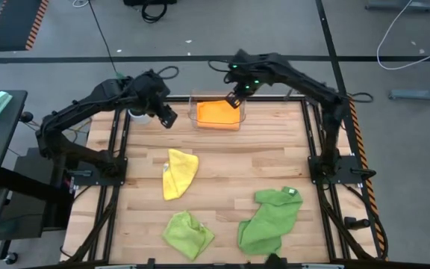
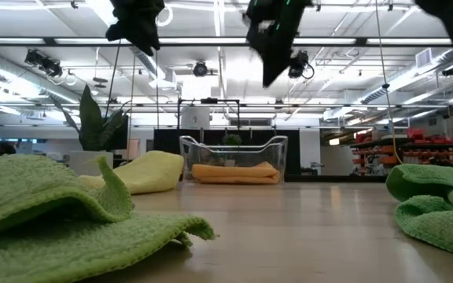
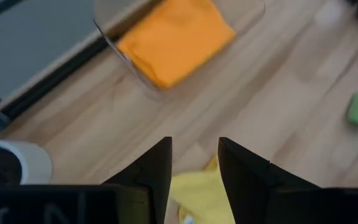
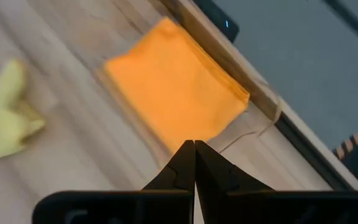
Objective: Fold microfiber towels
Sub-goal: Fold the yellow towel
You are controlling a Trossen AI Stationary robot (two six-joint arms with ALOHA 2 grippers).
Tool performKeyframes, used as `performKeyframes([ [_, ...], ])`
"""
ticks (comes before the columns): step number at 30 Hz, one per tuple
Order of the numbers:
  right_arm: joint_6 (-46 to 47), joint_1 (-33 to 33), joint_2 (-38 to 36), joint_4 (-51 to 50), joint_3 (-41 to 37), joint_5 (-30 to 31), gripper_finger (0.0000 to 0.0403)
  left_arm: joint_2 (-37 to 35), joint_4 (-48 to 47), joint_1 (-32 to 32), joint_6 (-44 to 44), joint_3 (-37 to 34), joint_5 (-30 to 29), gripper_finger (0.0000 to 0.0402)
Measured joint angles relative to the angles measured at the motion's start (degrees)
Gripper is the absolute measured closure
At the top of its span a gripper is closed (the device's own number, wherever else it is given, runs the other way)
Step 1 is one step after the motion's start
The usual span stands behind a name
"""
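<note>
The folded orange towel (image 1: 218, 113) is seen inside the clear bin (image 1: 197, 104), with the empty right gripper (image 1: 232, 101) closed above it and the left gripper (image 1: 168, 117) parted, holding nothing.

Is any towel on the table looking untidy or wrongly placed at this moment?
Three are untidy: the yellow towel, lime green towel and mid-green towel lie crumpled on the wooden table. Only the orange towel is folded flat, inside the clear bin.
</note>
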Motion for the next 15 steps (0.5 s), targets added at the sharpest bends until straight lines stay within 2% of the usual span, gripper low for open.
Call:
performKeyframes([
  [8,6.03,8.52,-13.64,-3.39,0.02,0.95,0.039,1.52,-1.96,-6.57,-0.01,0.0,-0.85,0.0273],
  [15,14.24,20.84,-22.69,-10.56,0.02,8.73,0.0391,2.65,-3.28,-11.13,-1.87,-0.09,-2.35,0.0267],
])
